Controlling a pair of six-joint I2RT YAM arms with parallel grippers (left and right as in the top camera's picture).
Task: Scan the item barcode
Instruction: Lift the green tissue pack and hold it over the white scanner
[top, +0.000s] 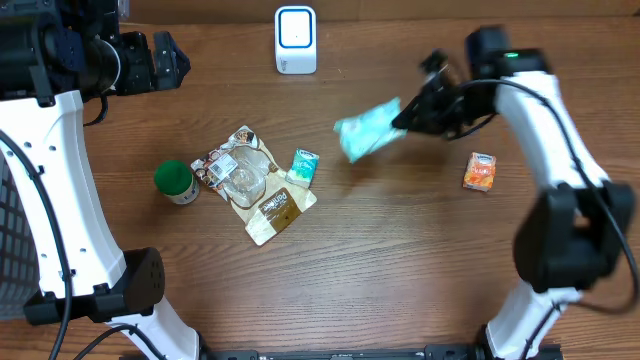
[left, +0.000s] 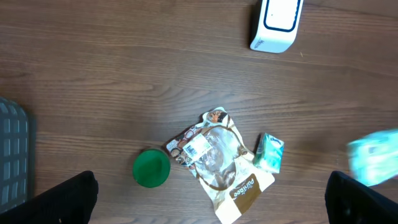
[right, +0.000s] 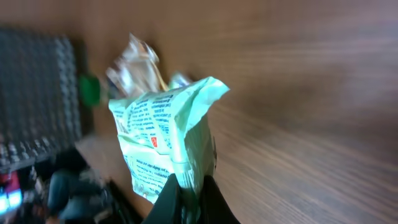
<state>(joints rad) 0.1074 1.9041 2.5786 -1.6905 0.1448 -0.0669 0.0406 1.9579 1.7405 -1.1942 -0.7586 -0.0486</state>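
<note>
A pale green printed packet hangs above the table right of centre, pinched at its edge by my right gripper, which is shut on it. The right wrist view shows the packet standing up from the closed fingers of that gripper, its small print facing the camera. The white scanner with a blue-ringed window stands at the back centre, left of the packet and apart from it. My left gripper is wide open and empty, high over the table's left side; the scanner and the packet show below it.
A green-lidded cup, a brown and white pouch and a small teal carton lie left of centre. An orange packet lies at the right. A grey mesh basket sits at the left edge.
</note>
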